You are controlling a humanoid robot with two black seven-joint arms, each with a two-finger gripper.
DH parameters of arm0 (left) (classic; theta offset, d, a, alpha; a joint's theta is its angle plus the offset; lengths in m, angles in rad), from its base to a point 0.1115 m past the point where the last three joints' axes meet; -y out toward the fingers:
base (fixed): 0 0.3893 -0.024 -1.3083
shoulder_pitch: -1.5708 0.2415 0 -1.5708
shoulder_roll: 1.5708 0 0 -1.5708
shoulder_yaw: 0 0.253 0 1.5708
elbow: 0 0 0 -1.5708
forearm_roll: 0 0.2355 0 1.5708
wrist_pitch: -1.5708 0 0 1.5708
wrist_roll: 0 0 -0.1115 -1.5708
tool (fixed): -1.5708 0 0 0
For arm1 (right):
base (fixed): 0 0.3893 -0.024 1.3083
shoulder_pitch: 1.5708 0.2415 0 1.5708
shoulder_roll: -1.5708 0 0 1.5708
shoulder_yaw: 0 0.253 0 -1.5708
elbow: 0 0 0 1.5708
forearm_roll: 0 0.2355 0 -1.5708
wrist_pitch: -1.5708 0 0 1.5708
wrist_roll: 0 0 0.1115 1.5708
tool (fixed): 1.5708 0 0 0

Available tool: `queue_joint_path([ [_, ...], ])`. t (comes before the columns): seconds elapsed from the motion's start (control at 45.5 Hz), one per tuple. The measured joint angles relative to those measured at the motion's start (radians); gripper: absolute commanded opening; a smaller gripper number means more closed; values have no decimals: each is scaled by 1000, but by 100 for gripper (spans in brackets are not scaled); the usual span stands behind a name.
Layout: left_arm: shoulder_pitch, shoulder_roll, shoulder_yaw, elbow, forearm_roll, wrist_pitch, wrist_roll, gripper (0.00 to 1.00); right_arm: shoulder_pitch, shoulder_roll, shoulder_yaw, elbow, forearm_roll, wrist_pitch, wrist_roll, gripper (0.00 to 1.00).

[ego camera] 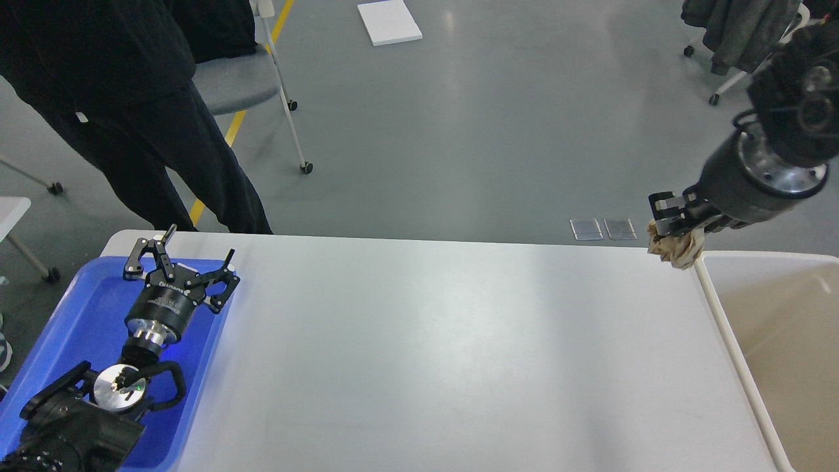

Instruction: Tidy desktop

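One broad white desk (446,354) fills the view before us, flanked by a cream bin (780,328) at its right edge and a blue tray (59,328) at its left, where our left gripper (180,262) hovers jaws wide, while our right gripper (675,219) clamps a crumpled brown paper wad (678,250) just beside the bin's far corner.

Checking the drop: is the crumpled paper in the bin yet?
Not yet. The right pincer holds the crumpled paper above the bin rim's far corner.
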Motion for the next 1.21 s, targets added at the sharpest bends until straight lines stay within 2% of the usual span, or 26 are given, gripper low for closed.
queue_joint_path([
  [0.154, 0, 0, 0, 0, 0, 0, 0, 100, -83, -142, 1, -88, -6, -103, -1, 0],
  [0.285, 0, 0, 0, 0, 0, 0, 0, 100, -215, -262, 76, -172, -2, -238, 0, 0],
  [0.439, 0, 0, 0, 0, 0, 0, 0, 100, -471, -385, 284, -281, 2, -431, 0, 0],
  [0.593, 0, 0, 0, 0, 0, 0, 0, 100, -763, -438, 548, -425, 16, -586, 0, 0],
  [0.768, 0, 0, 0, 0, 0, 0, 0, 100, -1094, -404, 880, -660, 47, -685, 0, 0],
  [0.878, 0, 0, 0, 0, -1, 0, 0, 100, -1265, -320, 1074, -870, 59, -713, 0, 0],
  [1.01, 0, 0, 0, 0, -1, 0, 0, 100, -1402, -210, 1265, -1088, 83, -725, -2, 0],
  [1.208, 0, 0, 0, 0, -1, 0, 0, 100, -1533, -99, 1459, -1265, 160, -730, -12, 0],
])
